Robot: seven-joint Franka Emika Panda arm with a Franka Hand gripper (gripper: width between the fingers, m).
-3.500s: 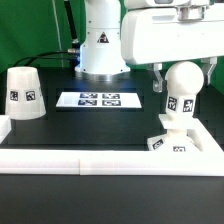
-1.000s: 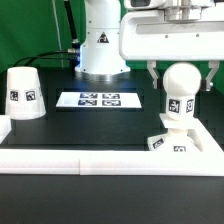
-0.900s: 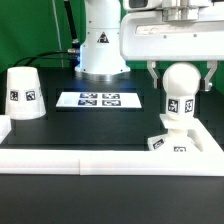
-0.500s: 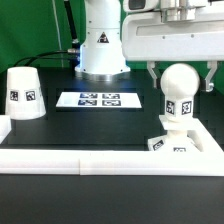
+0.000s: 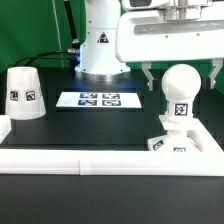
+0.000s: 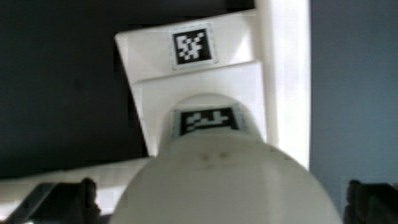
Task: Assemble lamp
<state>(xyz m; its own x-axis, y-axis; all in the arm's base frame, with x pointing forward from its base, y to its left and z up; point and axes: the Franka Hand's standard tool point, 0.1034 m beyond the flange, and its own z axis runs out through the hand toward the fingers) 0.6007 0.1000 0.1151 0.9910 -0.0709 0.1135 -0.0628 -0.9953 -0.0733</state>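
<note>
At the exterior view's right, the lamp's round-ended bulb (image 5: 180,95) stands upright on the small square base block (image 5: 169,144). The pair is tucked close against the raised white rail (image 5: 100,162) that borders the black table (image 5: 90,125). The gripper (image 5: 181,78) hangs directly over them with its jaws spread wide, one finger on each side of the bulb and neither touching it; it grasps nothing. That straddling pose suggests the bulb bears on the base by itself, and that the arm is centred here because this is the bulb's mounting spot.

The wrist view looks straight down the same stack. The bulb (image 6: 222,175) fills the foreground with a tag on its neck, and the base block (image 6: 192,62) beyond it lies beside the rail (image 6: 285,60). That spot likely braces the block against sliding while a part is pressed or twisted in. Whether the bulb is fully seated cannot be told from either view.

Well apart, at the exterior view's left, the truncated-cone shade (image 5: 22,93) sits wide end down on the table, apparently the one part left to fit. Between shade and bulb, the marker board (image 5: 100,99) lies flat in front of the arm's pedestal (image 5: 100,50).
</note>
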